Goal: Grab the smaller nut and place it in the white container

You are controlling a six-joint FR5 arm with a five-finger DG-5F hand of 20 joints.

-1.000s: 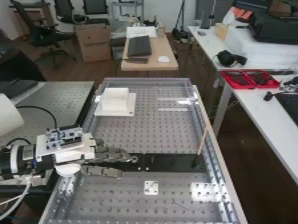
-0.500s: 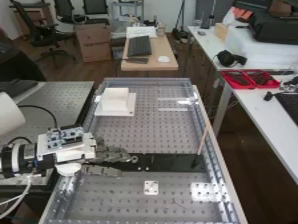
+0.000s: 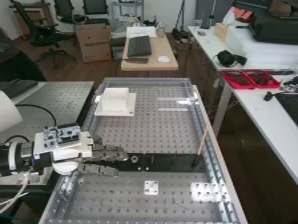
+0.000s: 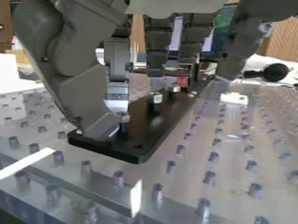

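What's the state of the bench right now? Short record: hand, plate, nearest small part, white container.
hand: at the black plate's arm-side end, fingers nearly straight
black plate: lying across the bench
silver part: beside the thumb's tip; contact unclear
white box-like piece: on a white base, farther down the bench
smaller nut: cannot tell which

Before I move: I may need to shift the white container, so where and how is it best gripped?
Take the white container by its raised, boxy part, probably from above, the hand spanning two opposite upright sides. Its wide base lies flat, offering only a low edge.
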